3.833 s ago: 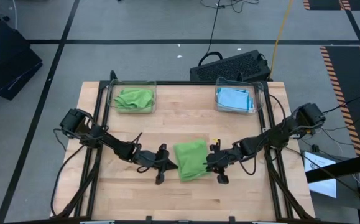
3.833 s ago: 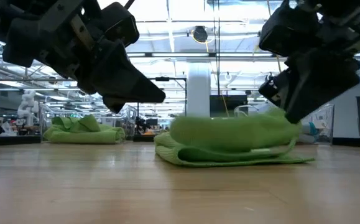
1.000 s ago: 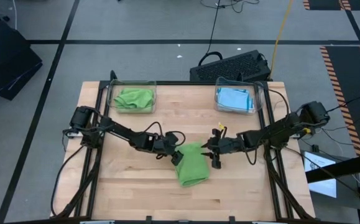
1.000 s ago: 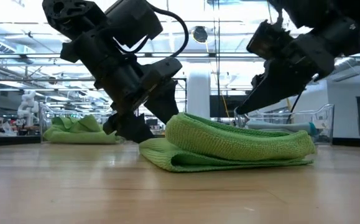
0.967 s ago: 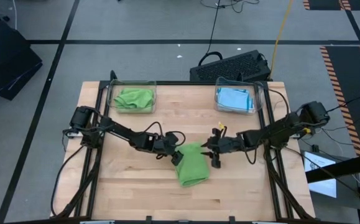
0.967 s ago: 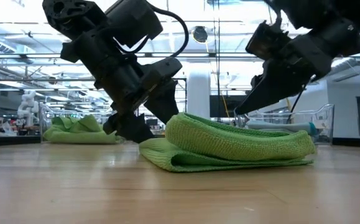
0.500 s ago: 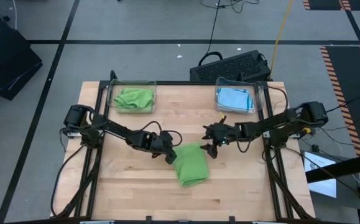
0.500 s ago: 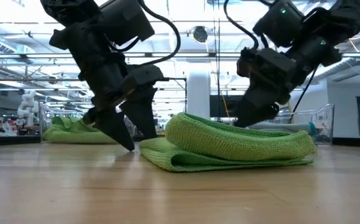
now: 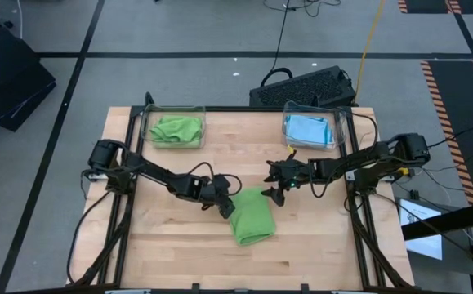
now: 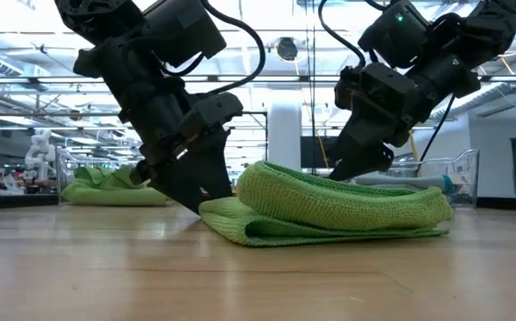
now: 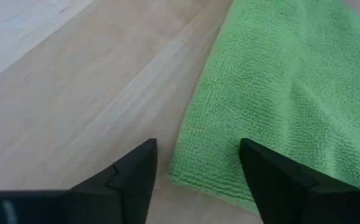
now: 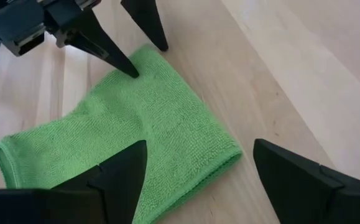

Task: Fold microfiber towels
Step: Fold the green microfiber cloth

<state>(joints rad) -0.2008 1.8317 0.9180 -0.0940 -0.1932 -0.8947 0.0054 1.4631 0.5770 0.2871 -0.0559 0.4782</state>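
Note:
A lime green microfiber towel (image 9: pixel 251 216) lies folded on the wooden table's middle, its upper layer bulging over the lower one (image 10: pixel 329 209). My left gripper (image 9: pixel 227 205) is open at the towel's far left corner (image 11: pixel 186 177), with one finger over bare wood and the other over the cloth. My right gripper (image 9: pixel 277 192) is open and hovers above the towel's far right corner, clear of it (image 10: pixel 347 165). In the right wrist view the towel (image 12: pixel 124 137) lies below and beyond my fingers. My left gripper comes slanting down from the table's left at the towel's far left corner (image 12: pixel 139 68). One fingertip (image 12: pixel 132 71) stands right at the cloth's edge. Whether it touches the cloth I cannot tell. The towel lies flat on the table.
Two clear bins stand at the table's far edge: one holds green towels (image 9: pixel 173 129), the other holds light blue towels (image 9: pixel 308 131). A black frame (image 9: pixel 130 163) runs along the table's sides. Bare wood lies near and beside the towel.
My right gripper has moved from the towel's right edge toward the table's far edge and rolled about its axis. My left gripper's fingers swung a little off the towel's left edge and came back to it. The towel has turned and shifted a little toward the table's near edge, and its raised upper layer has settled.

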